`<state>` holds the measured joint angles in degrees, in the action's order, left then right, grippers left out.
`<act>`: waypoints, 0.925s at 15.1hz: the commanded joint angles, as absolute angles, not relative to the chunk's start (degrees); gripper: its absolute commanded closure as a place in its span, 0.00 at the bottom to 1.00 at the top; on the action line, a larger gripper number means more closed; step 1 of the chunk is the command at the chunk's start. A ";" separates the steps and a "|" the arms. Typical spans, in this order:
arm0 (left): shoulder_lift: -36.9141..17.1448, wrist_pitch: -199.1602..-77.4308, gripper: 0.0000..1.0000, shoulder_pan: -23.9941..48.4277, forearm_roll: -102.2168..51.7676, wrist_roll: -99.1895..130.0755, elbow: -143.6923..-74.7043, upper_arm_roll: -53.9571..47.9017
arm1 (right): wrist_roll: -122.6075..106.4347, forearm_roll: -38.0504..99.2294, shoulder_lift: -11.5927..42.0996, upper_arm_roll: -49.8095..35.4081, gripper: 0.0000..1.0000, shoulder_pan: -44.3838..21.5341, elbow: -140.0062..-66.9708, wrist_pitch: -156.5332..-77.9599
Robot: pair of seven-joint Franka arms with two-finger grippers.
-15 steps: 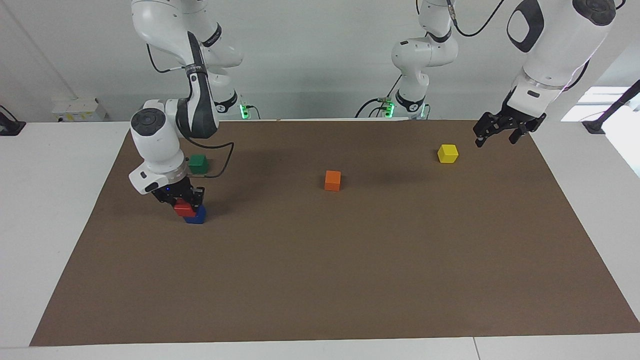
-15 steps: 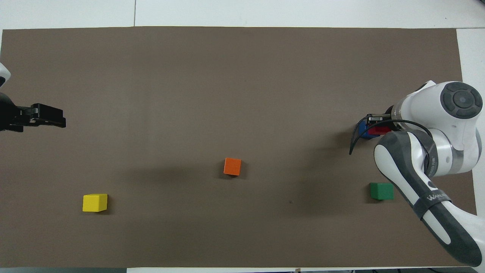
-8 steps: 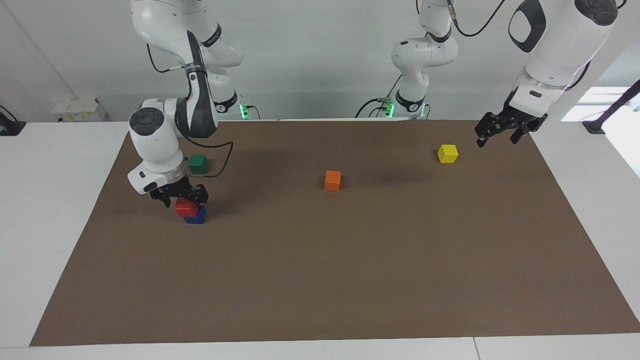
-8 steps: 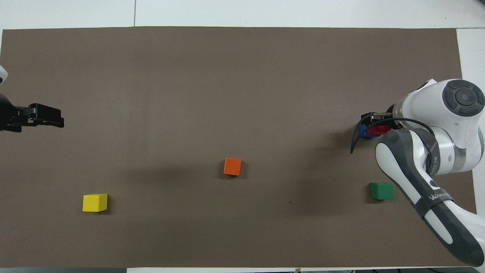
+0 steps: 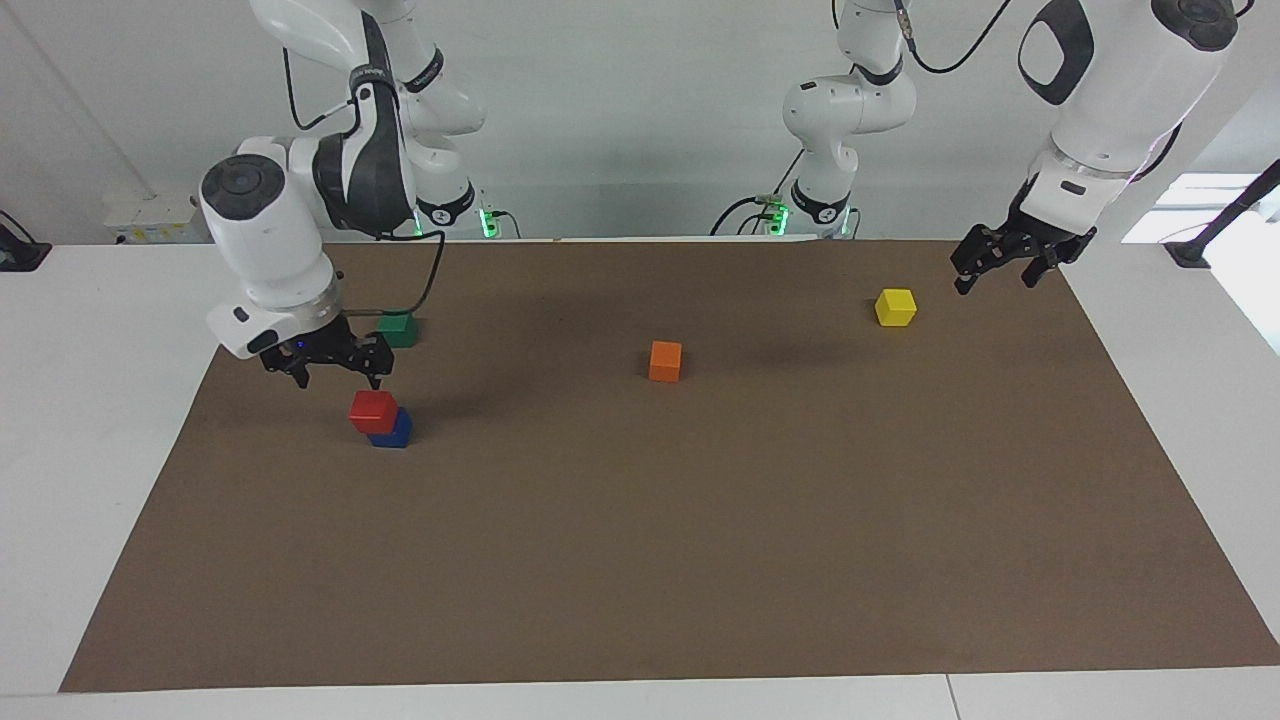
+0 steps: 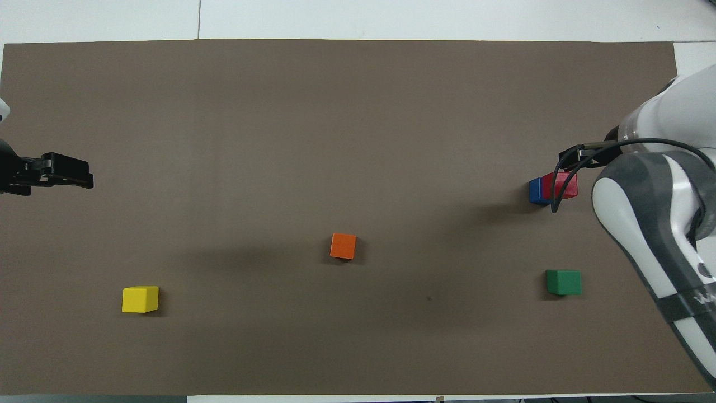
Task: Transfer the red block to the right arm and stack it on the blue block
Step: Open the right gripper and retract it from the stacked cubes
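Note:
The red block [image 5: 373, 410] [image 6: 561, 185] rests on the blue block [image 5: 393, 432] [image 6: 536, 190], set slightly off-centre so that a strip of blue shows. My right gripper [image 5: 338, 378] is open and empty. It hangs above the mat just clear of the stack and touches no block. In the overhead view the right arm's body covers most of that gripper [image 6: 576, 154]. My left gripper [image 5: 995, 272] [image 6: 84, 176] waits open in the air at the left arm's end of the table, near the yellow block.
A brown mat [image 5: 700, 560] covers the table. A green block [image 5: 398, 328] [image 6: 563, 281] lies nearer to the robots than the stack. An orange block [image 5: 665, 361] sits mid-mat. A yellow block [image 5: 895, 307] lies toward the left arm's end.
My right gripper opened, let go of the red block, then rose and drew away toward the right arm's end. The red block stayed on the blue one. The left arm barely moved.

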<state>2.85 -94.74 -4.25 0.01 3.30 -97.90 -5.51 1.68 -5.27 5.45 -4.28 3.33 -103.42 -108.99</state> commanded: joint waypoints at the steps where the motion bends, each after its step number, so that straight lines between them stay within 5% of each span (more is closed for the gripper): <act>1: 3.34 -94.83 0.00 -4.57 -1.14 3.16 -98.35 -5.45 | -1.58 0.60 1.95 -4.57 0.00 4.39 -100.82 -104.34; 7: 3.34 -94.83 0.00 -4.66 -1.14 3.16 -98.35 -5.45 | -3.25 0.62 -1.66 -4.75 0.00 4.30 -95.54 -92.21; 14: 3.34 -94.83 0.00 -4.66 -1.14 3.16 -98.35 -5.45 | -5.01 0.79 -3.78 2.35 0.00 0.02 -95.63 -89.91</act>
<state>2.85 -94.74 -4.25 0.01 3.31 -97.90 -5.51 -3.72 -0.45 -3.61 -0.79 2.69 -95.99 -90.59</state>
